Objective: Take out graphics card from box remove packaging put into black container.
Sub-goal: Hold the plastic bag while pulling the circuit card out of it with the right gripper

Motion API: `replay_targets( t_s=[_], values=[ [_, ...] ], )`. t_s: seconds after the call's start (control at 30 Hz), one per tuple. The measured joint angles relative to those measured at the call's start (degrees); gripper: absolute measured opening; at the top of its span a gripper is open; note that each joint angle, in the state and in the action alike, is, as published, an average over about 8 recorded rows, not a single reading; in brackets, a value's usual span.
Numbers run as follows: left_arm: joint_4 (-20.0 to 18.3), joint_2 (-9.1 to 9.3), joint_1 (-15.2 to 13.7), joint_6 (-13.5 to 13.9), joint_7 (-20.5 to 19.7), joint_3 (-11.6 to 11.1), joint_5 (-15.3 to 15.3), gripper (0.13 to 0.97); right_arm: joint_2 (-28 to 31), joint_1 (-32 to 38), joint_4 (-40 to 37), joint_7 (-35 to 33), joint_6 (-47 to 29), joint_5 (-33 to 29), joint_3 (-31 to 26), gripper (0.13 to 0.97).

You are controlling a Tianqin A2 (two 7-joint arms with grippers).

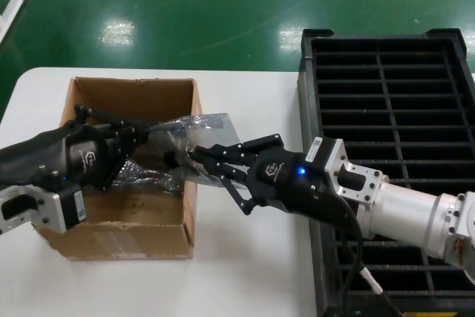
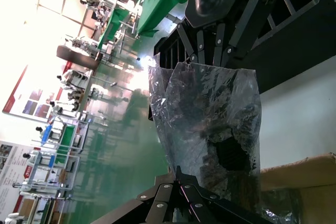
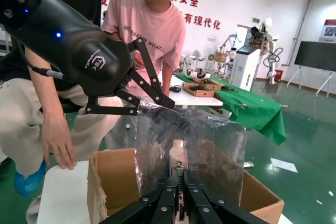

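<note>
Two hands on packaging, lengthwise between them

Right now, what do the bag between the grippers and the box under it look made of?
The packaging: thin translucent silver-grey plastic film, crinkled and glossy; a dark card shows through. The box: brown corrugated cardboard, matte. The left gripper pinches an end; the right gripper's tips are at the middle.

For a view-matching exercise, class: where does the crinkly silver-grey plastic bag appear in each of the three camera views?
Head view: the bag is stretched over the cardboard box, between the left tool and the right tool.
Left wrist view: the bag fills the centre.
Right wrist view: the bag stands centre, above the box.
Shared landmark: the cardboard box.
</note>
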Motion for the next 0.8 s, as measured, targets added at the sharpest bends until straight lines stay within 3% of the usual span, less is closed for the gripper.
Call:
replay_targets(
  t_s=[0.67, 0.8],
  values=[
    [0.0, 0.00, 0.0, 0.0, 0.0, 0.0, 0.0, 0.138, -1.2, 1.4, -3.2, -1.0, 2.0, -2.9, -1.3, 0.171],
    [0.0, 0.00, 0.0, 0.0, 0.0, 0.0, 0.0, 0.138, -1.8, 1.9, -4.4, -1.3, 2.3, -3.1, -1.3, 0.219]
  ],
)
